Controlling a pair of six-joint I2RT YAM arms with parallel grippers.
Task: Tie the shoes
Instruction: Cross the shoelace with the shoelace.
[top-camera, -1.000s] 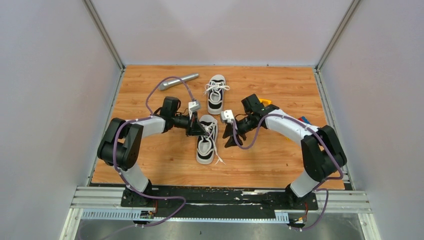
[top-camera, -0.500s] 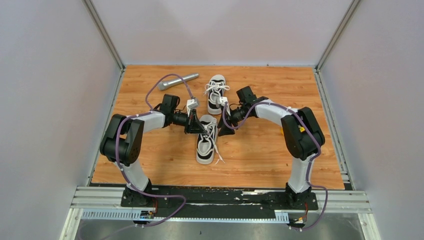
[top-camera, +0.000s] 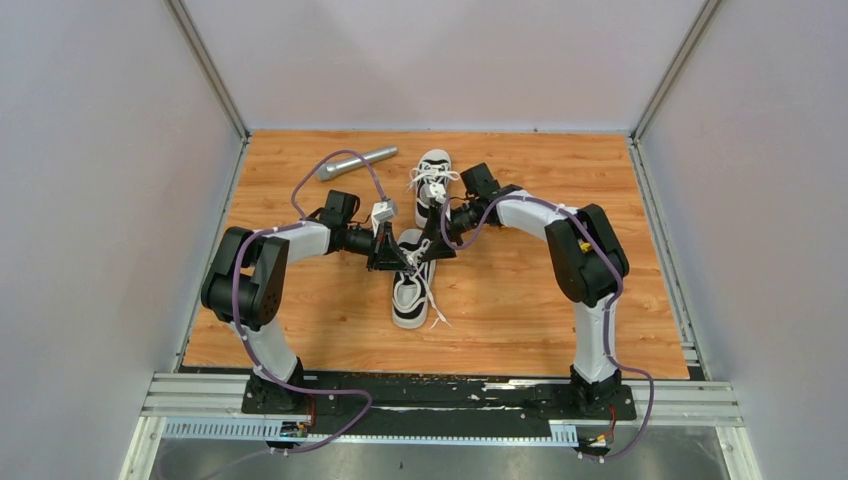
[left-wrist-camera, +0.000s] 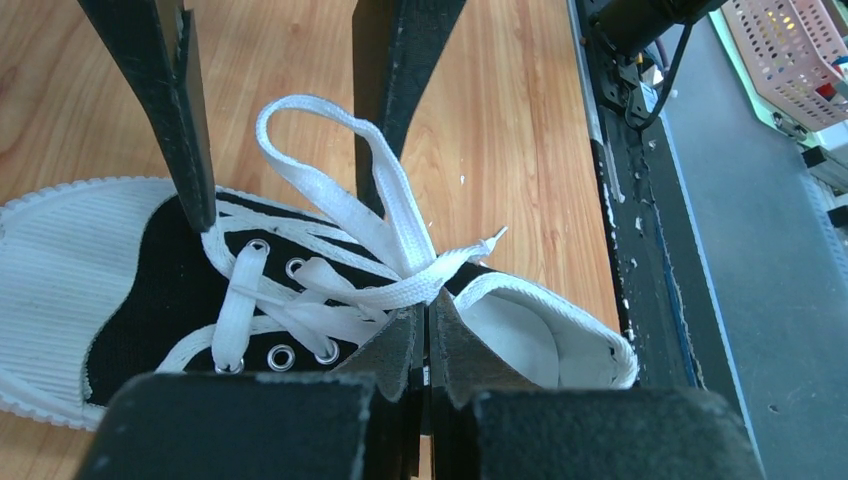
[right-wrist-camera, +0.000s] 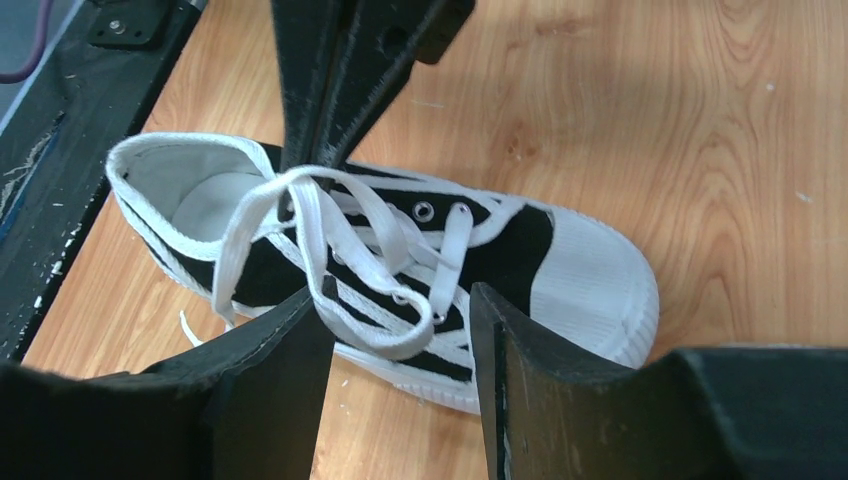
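The wooden desk (top-camera: 520, 330) carries both shoes around its middle. The left arm (top-camera: 290, 245) and the right arm (top-camera: 540, 215) lean in from either side and meet over the near shoe (top-camera: 408, 295), which lies with its heel toward the desk's near edge. The far shoe (top-camera: 433, 160) sits just beyond it, closer to the far edge, with its laces tied in a bow. A silver cylinder (top-camera: 357, 162) lies to its left. The left gripper (left-wrist-camera: 428, 320) is pinched tight on the white lace (left-wrist-camera: 400, 235) where it gathers over the tongue, and a loop stands up from there. The right gripper (right-wrist-camera: 400, 300) is spread apart, its fingers (right-wrist-camera: 285, 360) on either side of that loop.
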